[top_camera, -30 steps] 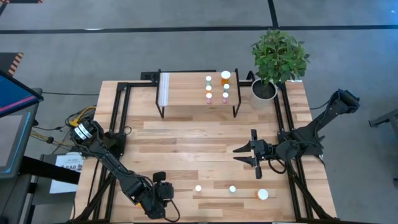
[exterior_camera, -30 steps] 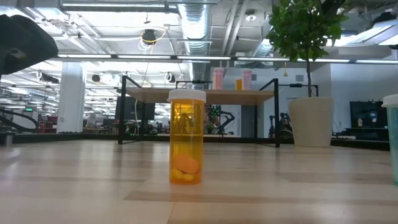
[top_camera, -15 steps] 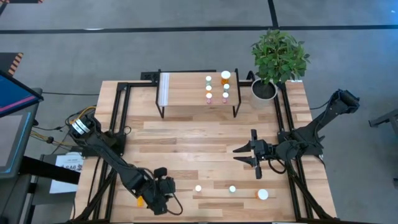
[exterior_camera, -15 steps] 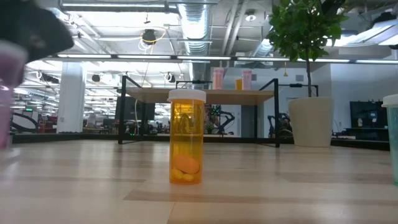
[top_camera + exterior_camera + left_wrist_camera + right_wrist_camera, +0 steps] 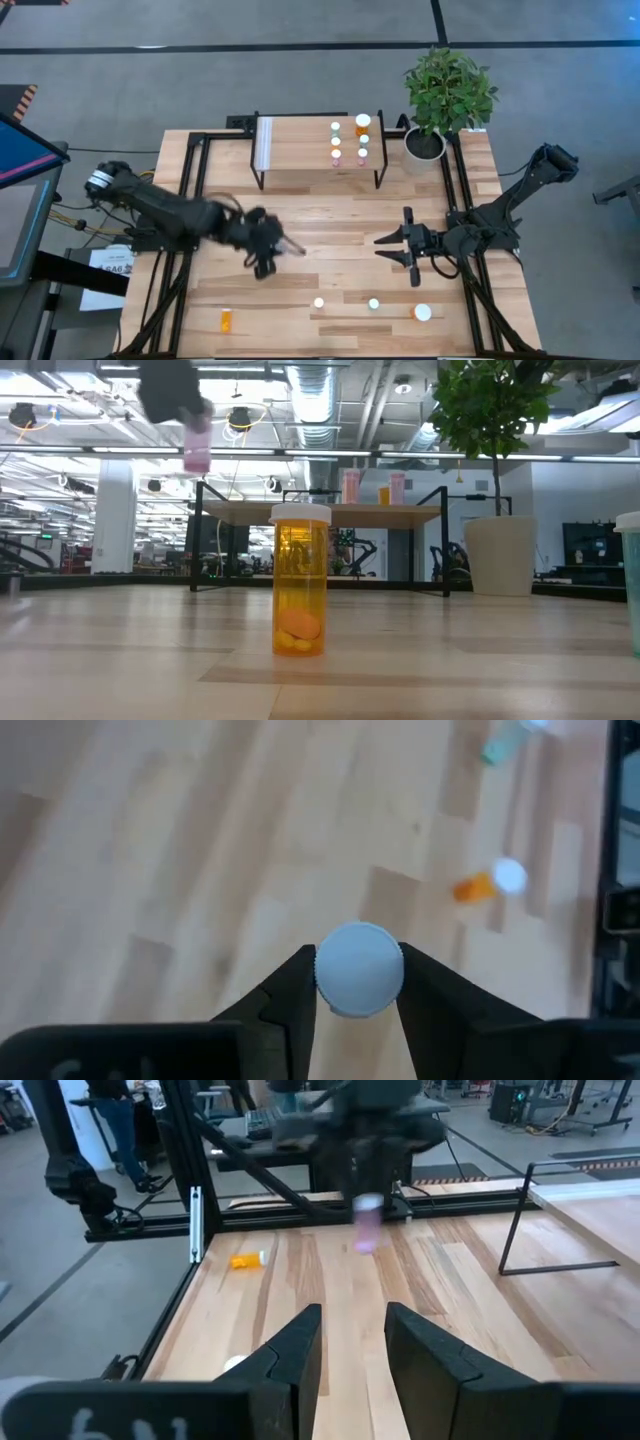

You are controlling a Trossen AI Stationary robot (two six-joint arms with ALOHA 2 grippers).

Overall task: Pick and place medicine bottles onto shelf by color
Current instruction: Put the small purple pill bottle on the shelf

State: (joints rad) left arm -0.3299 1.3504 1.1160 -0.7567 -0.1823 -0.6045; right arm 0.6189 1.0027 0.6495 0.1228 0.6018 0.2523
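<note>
My left gripper [image 5: 288, 246] hangs above the middle of the table, shut on a small pink medicine bottle [image 5: 197, 446] with a white cap [image 5: 358, 970]. My right gripper [image 5: 381, 249] waits open at mid-table right, nothing between its fingers [image 5: 352, 1335]. The shelf [image 5: 300, 150] stands at the far edge with several bottles [image 5: 349, 140] upright on its right half. An orange bottle [image 5: 226, 320] lies on its side near the left front corner. Three white-capped bottles [image 5: 374, 304] stand along the near edge, among them an orange one [image 5: 300, 595]. My left gripper pinches the pink bottle at its white cap [image 5: 322, 982], one finger on each side. The fingers come slanting down from above. The bottle hangs roughly upright below them [image 5: 368, 1228], lifted clear of the table.
A potted plant [image 5: 428, 142] stands at the far right corner beside the shelf. Black frame rails run along both sides of the table [image 5: 300, 225]. Bare wood lies between the shelf and the two grippers. People stand in the room beyond the table.
My left gripper has risen from the near left corner and swung toward the far edge and the table's middle, carrying the pink bottle clear of the table. The orange bottle it covered now shows lying on its side.
</note>
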